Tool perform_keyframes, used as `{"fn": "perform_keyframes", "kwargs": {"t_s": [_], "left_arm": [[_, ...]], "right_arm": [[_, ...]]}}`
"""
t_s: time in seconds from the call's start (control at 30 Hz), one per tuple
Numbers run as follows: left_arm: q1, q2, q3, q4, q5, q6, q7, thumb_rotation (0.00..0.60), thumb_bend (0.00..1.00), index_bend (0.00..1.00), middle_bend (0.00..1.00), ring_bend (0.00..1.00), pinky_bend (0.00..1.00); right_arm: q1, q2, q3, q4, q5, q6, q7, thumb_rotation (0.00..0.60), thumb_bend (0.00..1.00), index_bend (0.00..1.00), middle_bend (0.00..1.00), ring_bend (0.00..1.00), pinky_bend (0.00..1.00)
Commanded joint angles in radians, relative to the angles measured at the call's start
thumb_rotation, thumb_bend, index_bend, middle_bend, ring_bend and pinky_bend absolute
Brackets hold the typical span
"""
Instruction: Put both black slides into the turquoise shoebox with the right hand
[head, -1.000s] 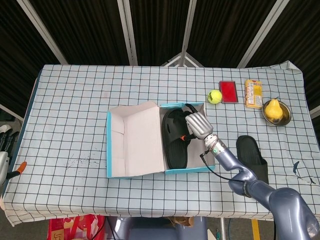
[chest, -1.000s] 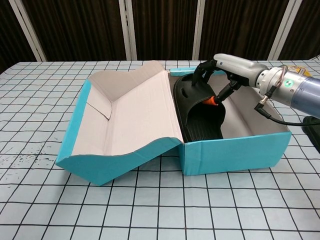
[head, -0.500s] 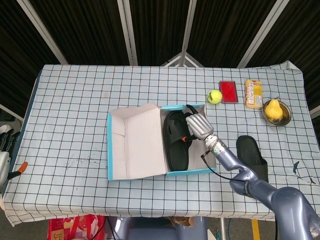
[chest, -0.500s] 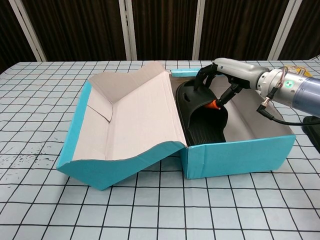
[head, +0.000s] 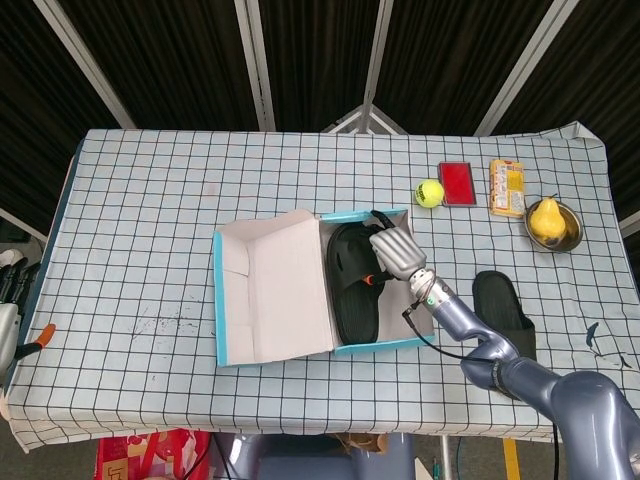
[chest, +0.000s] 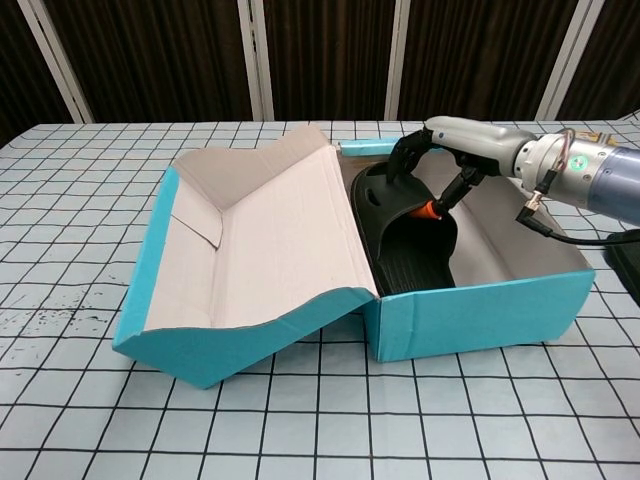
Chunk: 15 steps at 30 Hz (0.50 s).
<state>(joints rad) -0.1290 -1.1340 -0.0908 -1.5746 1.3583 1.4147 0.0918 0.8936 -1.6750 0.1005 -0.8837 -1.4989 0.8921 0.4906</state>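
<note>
Nearest the robot, on the checked tablecloth (head: 150, 230), the turquoise shoebox (chest: 470, 310) is sitting open with its lid (chest: 260, 250) folded out to the robot's left and leaning up from the cloth, pale cardboard inside showing. Inside the box, one black slide (chest: 405, 240) is lying along the side next to the lid, its strap end toward the far wall and tilted up a little. The right hand (chest: 450, 150) is reaching over the box's right wall and its fingers (chest: 410, 148) are curling down over the slide's strap; they seem to be holding it, though the chest view is not showing the contact clearly, and an orange-tipped digit is pointing down at the footbed. In the head view the same right hand (head: 395, 252) is hanging over the slide (head: 352, 285) in the box (head: 375, 345). The second black slide (head: 503, 310) is lying on the cloth just to the right of the box, beside the right forearm. The left hand is staying out of the chest view but showing at the far left edge of the head view. Farther back, a tennis ball (head: 429, 192), a red card (head: 458, 183), a yellow packet (head: 506, 187) and a pear in a metal bowl (head: 572, 232) are resting near the far right corner.
</note>
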Motion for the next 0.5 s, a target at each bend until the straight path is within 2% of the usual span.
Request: {"fn": "perform_keyframes", "kwargs": {"t_s": [0.03, 0.23, 0.5], "left_arm": [[0.000, 0.000, 0.000, 0.000, 0.001, 0.001, 0.000, 0.600, 0.35, 0.00, 0.00, 0.00, 0.00], [0.001, 0.001, 0.001, -0.002, 0.004, 0.002, 0.001, 0.600, 0.35, 0.00, 0.00, 0.00, 0.00], [0.001, 0.002, 0.002, -0.003, 0.004, 0.002, -0.001, 0.600, 0.35, 0.00, 0.00, 0.00, 0.00]], "right_arm": [[0.006, 0.019, -0.003, -0.026, 0.011, -0.033, -0.028, 0.600, 0.36, 0.26, 0.24, 0.19, 0.00], [0.014, 0.051, 0.002, -0.073, 0.036, -0.080, -0.099, 0.600, 0.36, 0.18, 0.16, 0.14, 0.00], [0.020, 0.101, 0.022, -0.151, 0.079, -0.116, -0.202, 0.600, 0.26, 0.14, 0.11, 0.12, 0.00]]}}
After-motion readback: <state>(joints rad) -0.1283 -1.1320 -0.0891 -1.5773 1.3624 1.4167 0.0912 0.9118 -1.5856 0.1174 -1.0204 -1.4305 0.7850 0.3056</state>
